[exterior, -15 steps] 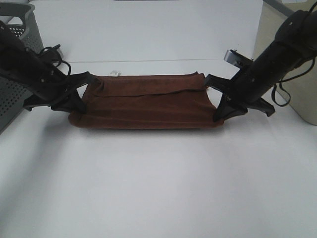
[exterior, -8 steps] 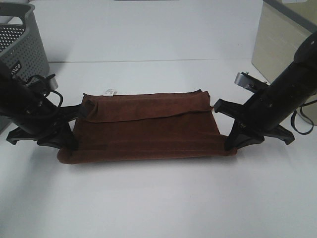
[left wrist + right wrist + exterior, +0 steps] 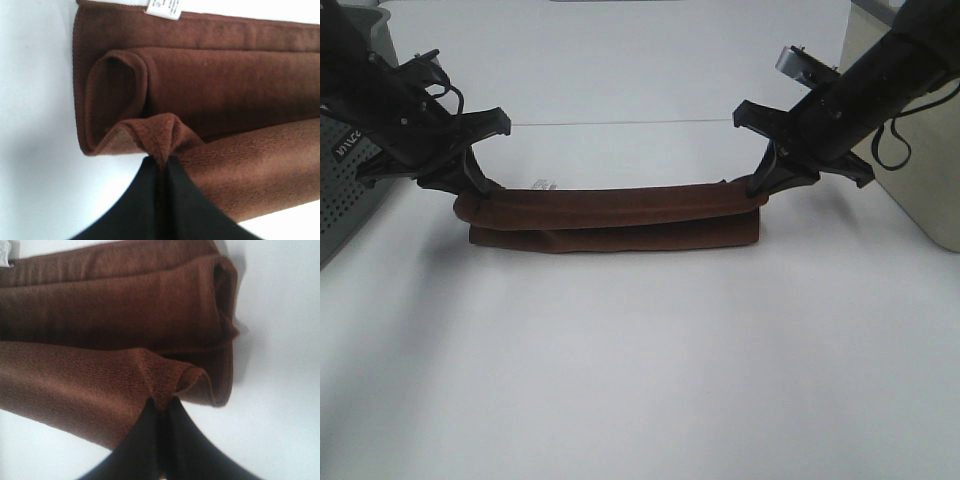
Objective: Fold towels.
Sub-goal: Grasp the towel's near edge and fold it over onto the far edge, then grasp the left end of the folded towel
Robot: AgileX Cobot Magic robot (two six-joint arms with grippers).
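The dark reddish-brown towel (image 3: 610, 215) lies across the middle of the white table, folded lengthwise into a long narrow band. Its small white tag (image 3: 544, 184) shows on the far edge near the left end, and also in the left wrist view (image 3: 163, 7). My left gripper (image 3: 480, 190) is shut on the towel's left corner (image 3: 160, 132), lifted a little. My right gripper (image 3: 757, 190) is shut on the right corner (image 3: 162, 385). The front layer (image 3: 70, 385) is held up and carried over the lower layers (image 3: 225, 75).
A grey perforated basket (image 3: 350, 160) stands at the left edge behind my left arm. A beige box (image 3: 920, 150) stands at the right edge behind my right arm. The white table (image 3: 640, 380) spreads in front of the towel.
Both grippers have lifted the towel's near edge and carried it toward the far edge. The towel has gone from a wide flat rectangle to a narrow folded band.
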